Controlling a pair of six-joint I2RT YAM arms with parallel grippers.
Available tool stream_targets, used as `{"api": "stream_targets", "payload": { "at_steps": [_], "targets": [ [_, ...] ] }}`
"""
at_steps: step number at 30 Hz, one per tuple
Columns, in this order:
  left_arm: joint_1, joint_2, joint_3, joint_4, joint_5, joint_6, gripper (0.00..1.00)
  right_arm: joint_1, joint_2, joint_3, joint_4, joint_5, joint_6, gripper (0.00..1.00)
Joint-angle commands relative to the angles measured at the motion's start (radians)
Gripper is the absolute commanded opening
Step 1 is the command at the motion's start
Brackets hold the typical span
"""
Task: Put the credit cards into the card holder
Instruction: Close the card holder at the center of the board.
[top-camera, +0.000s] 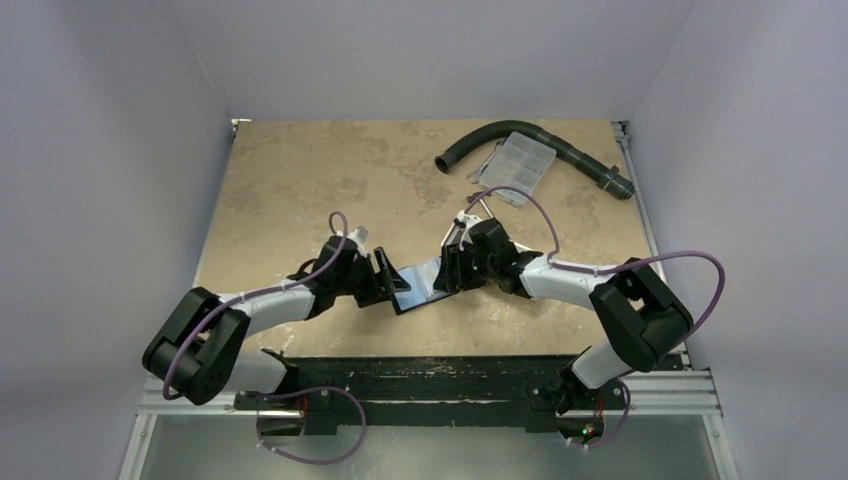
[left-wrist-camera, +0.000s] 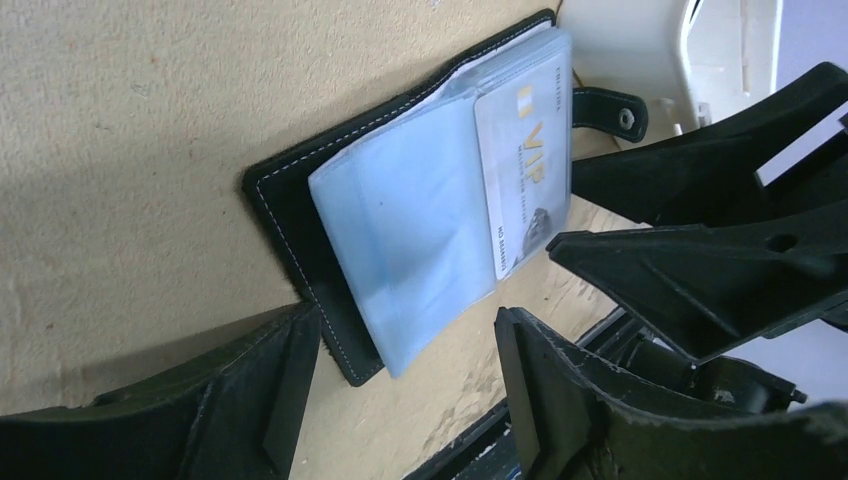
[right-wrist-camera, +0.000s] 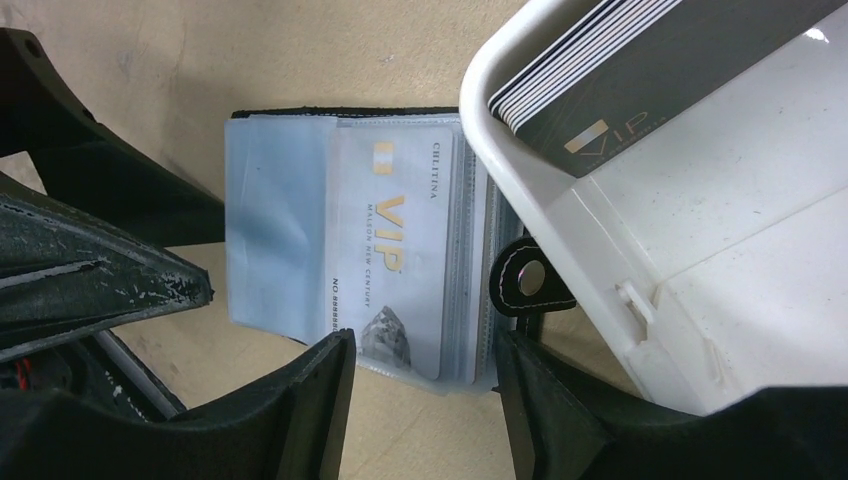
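Observation:
The black card holder (top-camera: 418, 285) lies open on the table between my two grippers, its pale blue sleeves (left-wrist-camera: 420, 240) fanned out. A silver VIP credit card (right-wrist-camera: 390, 250) sits in the top sleeve and also shows in the left wrist view (left-wrist-camera: 520, 170). The snap strap (right-wrist-camera: 525, 280) points toward the white tray (right-wrist-camera: 600, 260), which holds a stack of dark VIP credit cards (right-wrist-camera: 650, 70). My left gripper (left-wrist-camera: 405, 400) is open and empty just off the holder's corner. My right gripper (right-wrist-camera: 425, 400) is open and empty, its fingertips on either side of the sleeves' near edge.
A black curved hose (top-camera: 545, 150) and a clear compartment box (top-camera: 515, 165) lie at the far right of the table. The black front rail (top-camera: 440, 375) runs along the near edge. The tray (left-wrist-camera: 640, 50) sits to the right of the holder.

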Motion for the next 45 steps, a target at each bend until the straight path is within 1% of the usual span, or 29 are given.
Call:
{"api": "stream_targets", "payload": {
  "at_steps": [1,4,7,12,17,22,28,34,38,41,45],
  "targets": [
    [0.000,0.018,-0.032,0.099,0.005,-0.037,0.70,0.002,0.016,-0.013,0.064,-0.043,0.013,0.61],
    [-0.001,0.039,-0.042,0.178,0.048,-0.073,0.70,0.002,0.025,-0.013,0.081,-0.059,0.022,0.61],
    [-0.003,0.020,-0.034,0.200,0.058,-0.095,0.69,0.002,0.034,-0.009,0.086,-0.063,0.029,0.61],
    [-0.003,-0.085,-0.012,0.142,0.028,-0.090,0.69,0.004,0.038,-0.028,0.133,-0.111,0.063,0.61],
    [-0.002,-0.129,0.003,0.107,0.029,-0.092,0.69,0.010,0.041,-0.041,0.160,-0.131,0.079,0.61],
    [-0.003,-0.093,0.013,0.125,0.050,-0.089,0.69,0.035,0.058,-0.047,0.201,-0.157,0.109,0.61],
    [-0.009,-0.055,0.049,0.146,0.065,-0.082,0.69,0.045,0.027,-0.049,0.186,-0.138,0.113,0.61],
    [-0.044,-0.044,0.115,0.120,0.052,-0.050,0.69,0.044,-0.058,-0.052,0.102,-0.084,0.089,0.62],
    [-0.083,-0.028,0.147,0.108,0.020,-0.029,0.70,0.044,-0.118,-0.054,0.035,-0.005,0.081,0.62],
    [-0.104,0.011,0.151,0.147,0.022,-0.042,0.70,0.044,-0.176,-0.058,-0.025,0.086,0.102,0.62],
    [-0.134,0.077,0.176,0.192,0.023,-0.048,0.70,0.044,-0.227,-0.059,-0.108,0.216,0.135,0.58]
  ]
}}
